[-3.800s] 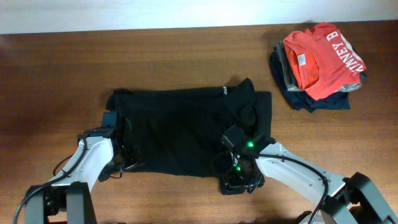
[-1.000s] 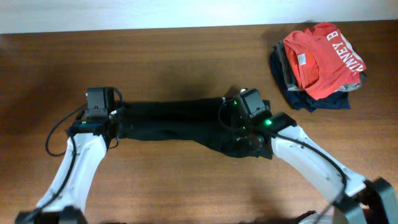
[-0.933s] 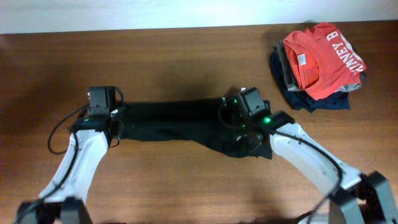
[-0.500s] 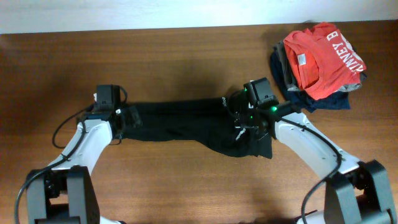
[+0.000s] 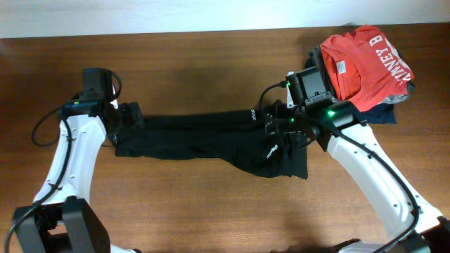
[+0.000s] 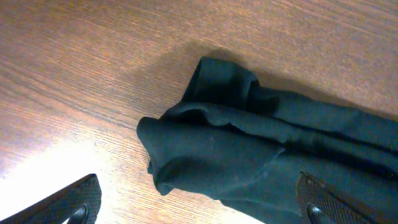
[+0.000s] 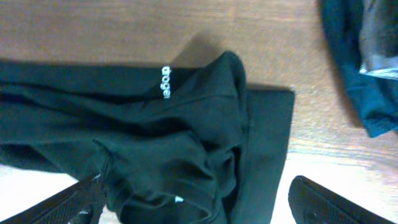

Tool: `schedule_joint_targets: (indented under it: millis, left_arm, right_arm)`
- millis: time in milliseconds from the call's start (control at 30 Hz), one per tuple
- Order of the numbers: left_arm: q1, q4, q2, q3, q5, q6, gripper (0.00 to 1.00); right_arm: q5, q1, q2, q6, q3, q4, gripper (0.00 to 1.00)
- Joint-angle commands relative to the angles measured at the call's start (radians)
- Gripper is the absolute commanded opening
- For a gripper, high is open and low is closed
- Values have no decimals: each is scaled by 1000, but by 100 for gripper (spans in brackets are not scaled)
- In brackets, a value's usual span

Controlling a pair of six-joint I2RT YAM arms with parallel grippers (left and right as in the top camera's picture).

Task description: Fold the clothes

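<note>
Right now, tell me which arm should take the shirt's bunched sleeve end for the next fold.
Probably the left. The left gripper hangs open over the black T-shirt's crumpled end. The right gripper is open at the opposite end, by the white logo.

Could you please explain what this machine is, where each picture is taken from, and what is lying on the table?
These are two white robot arms at a wooden table, each ending in a two-finger gripper. One picture looks down from above; the other two come from small cameras on the wrists, so you see each gripper's own fingertips at the bottom corners. The left gripper and the right gripper are both open and hold nothing; they hang just over the ends of a black T-shirt, which lies folded into a long strip with a tiny white logo. At the table's far right sits a pile of clothes, a red-orange shirt on top.
</note>
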Motion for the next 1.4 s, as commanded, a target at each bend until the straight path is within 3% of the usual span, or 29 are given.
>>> schedule_joint_targets:
  millis: [0, 267, 1033, 1100, 1167, 1200, 1300, 1367]
  left_arm:
    - [31, -2, 44, 9, 70, 95, 99]
    - [99, -5, 179, 9, 124, 211, 99]
    - [132, 243, 410, 9, 352, 279, 98]
    - [131, 245, 423, 9, 404, 279, 94]
    - [127, 240, 441, 9, 464, 279, 82]
    - [127, 231, 446, 9, 494, 278, 67]
    - [127, 201, 447, 9, 529, 278, 36]
    - [127, 176, 447, 9, 536, 278, 19]
  right_arm:
    - [-32, -4, 6, -10, 4, -7, 98]
    - [-31, -4, 9, -56, 4, -8, 98]
    - [-31, -4, 10, -58, 4, -61, 98]
    - [-31, -4, 10, -58, 4, -67, 98]
    - [-31, -4, 10, -58, 4, -67, 98]
    - [-31, -4, 10, -58, 4, -66, 98]
    - [-30, -4, 10, -58, 4, -66, 98]
    - [-26, -4, 10, -58, 4, -66, 98]
